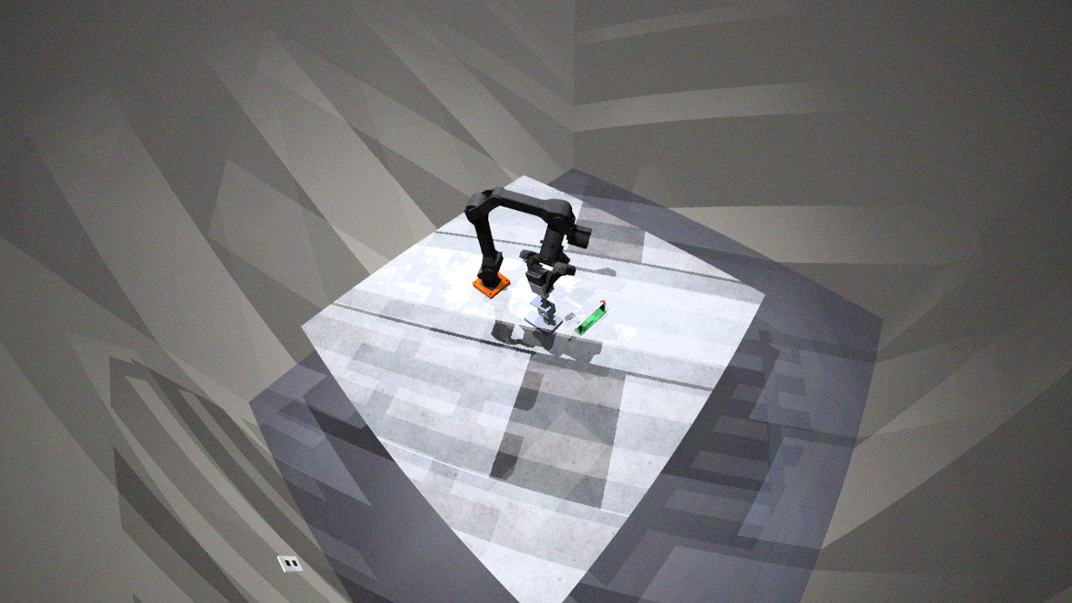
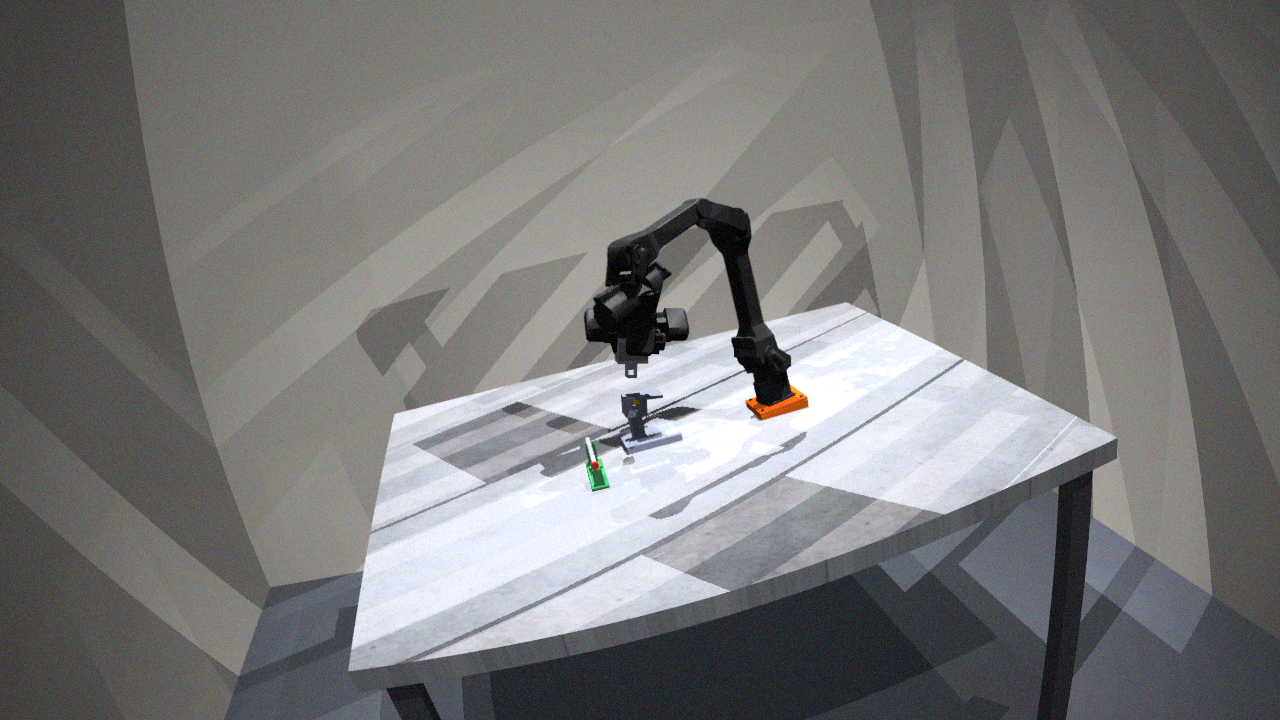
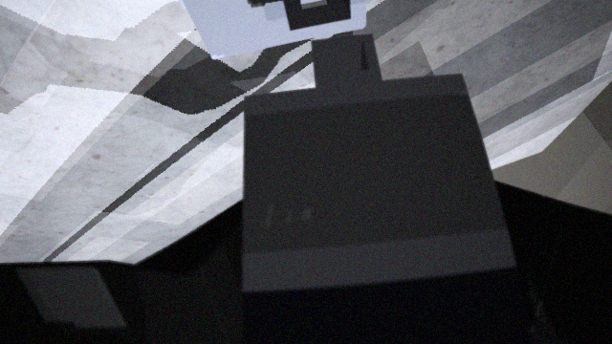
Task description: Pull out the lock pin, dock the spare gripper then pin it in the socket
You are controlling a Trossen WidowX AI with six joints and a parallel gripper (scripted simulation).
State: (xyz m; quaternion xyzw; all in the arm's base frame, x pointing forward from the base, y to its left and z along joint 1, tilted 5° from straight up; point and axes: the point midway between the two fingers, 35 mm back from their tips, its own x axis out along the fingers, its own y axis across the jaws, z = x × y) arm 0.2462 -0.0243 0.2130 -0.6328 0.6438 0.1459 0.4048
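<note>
My gripper point(image 1: 540, 276) point(image 2: 631, 347) is shut on the spare gripper point(image 2: 631, 360) point(image 3: 368, 167), a dark grey block. Its narrow spigot point(image 2: 631, 370) point(image 3: 346, 62) points down, with a square opening visible in the exterior view. The spigot is above the grey socket point(image 2: 635, 406) point(image 3: 318, 20), with a gap between them in the exterior view. The mount has a pale base plate point(image 1: 533, 322) point(image 2: 664, 440) point(image 3: 229, 31). The lock pin's red head point(image 1: 603, 302) point(image 2: 594, 465) shows at the green cradle point(image 1: 590, 320) point(image 2: 599, 483), beside the mount. The pin's shank is hard to distinguish.
The arm's orange base point(image 1: 491, 285) point(image 2: 776, 403) is on the pale table point(image 1: 450, 420) point(image 2: 501, 555), to one side of the mount. The green cradle is on the mount's other side. Dark shadows cross the tabletop near the mount.
</note>
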